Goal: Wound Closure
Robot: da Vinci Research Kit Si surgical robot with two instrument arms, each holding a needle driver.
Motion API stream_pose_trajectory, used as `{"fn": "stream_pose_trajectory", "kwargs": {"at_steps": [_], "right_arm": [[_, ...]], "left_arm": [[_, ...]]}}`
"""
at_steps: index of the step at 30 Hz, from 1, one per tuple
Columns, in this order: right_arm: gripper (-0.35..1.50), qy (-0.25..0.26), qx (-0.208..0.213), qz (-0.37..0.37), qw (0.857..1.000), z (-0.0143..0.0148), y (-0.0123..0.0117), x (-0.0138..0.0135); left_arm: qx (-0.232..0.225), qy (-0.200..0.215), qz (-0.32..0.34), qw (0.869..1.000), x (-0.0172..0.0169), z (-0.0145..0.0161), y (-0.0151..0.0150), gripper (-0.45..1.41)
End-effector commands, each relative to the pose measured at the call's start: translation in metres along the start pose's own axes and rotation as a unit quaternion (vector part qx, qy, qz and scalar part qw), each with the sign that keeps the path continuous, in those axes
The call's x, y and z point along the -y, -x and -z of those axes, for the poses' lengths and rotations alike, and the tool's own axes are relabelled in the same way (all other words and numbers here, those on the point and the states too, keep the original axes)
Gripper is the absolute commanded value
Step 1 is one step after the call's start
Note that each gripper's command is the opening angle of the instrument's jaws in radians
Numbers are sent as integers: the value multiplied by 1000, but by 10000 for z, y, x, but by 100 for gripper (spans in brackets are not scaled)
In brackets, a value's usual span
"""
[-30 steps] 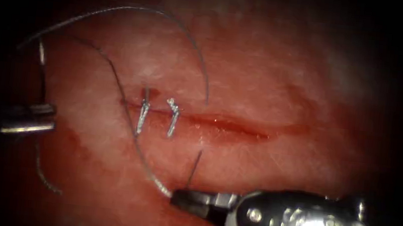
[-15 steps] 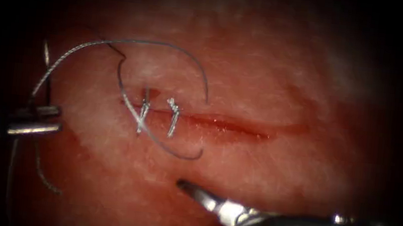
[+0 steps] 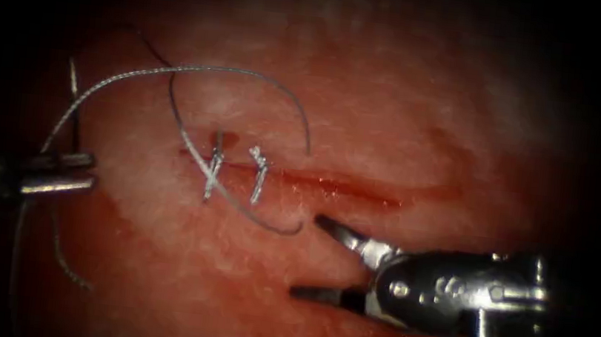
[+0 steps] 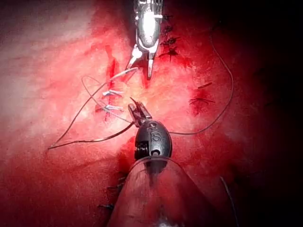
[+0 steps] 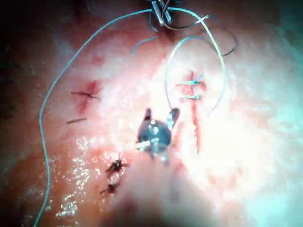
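The tissue (image 3: 410, 113) lay under the endoscope with its cut (image 3: 343, 186) running across the middle, and two stitches (image 3: 237, 173) already bridged the left end of that cut while the rest of it stood unclosed. The thread (image 3: 251, 75) arched above the stitches from the far left, came down to the cut's upper edge just right of the second stitch, and a second strand crossed the stitches and met the tissue in a small hook (image 3: 287, 228) just below the cut.

A second earlier the right tool (image 3: 317, 256) had sat lower, its jaws together on the thread partway along, with the strand drawn long and taut down to it. Half a second earlier that strand had sprung free and curled back toward the stitches, and the tool had dropped away empty. Now it had come up toward the cut, its jaws spread wide and holding nothing, the upper tip just beside the slack hook of thread. That suggested the thread was let go and had yet to be taken up again.

The left tool (image 3: 62, 172) had barely shifted at the far left edge, jaws closed on the needle (image 3: 72, 104), which stood upright out of the tissue, gripped near its middle.
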Motion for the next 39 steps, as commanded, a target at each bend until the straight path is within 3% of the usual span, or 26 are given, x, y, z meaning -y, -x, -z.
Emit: {"fn": "stream_pose_trajectory", "kwargs": {"at_steps": [1,3,5,7,15,18,25,31,34,35,39], "right_arm": [[116,0,5,1,1000,-18,9,11],[109,3,8,3,1000,-28,13,11],[49,-10,2,-3,1000,-37,15,8],[-35,-14,-1,-3,1000,-35,14,6],[-35,-16,5,-24,1000,-5,-8,16],[-35,-20,7,-47,999,8,-32,31],[-35,-62,-11,-75,995,35,-113,85],[-35,-60,-49,-62,995,42,-156,89],[84,-19,-62,-25,998,46,-156,70],[113,-10,-55,-18,998,47,-151,62],[123,-1,-47,-4,999,56,-124,44]], "left_arm": [[2,0,2,1000,-12,-2,8,-45],[3,-2,2,1000,-13,-3,7,-45],[2,-1,3,1000,-14,-3,7,-45],[2,-1,3,1000,-14,-3,7,-45],[2,-1,2,1000,-14,-3,7,-45],[2,-2,2,1000,-15,-5,8,-45],[1,-4,0,1000,-18,-11,14,-45],[1,-4,0,1000,-18,-12,14,-45],[1,-4,-1,1000,-17,-12,15,-45],[1,-4,-1,1000,-17,-12,15,-45],[0,-4,-1,1000,-15,-13,17,-45]]}}
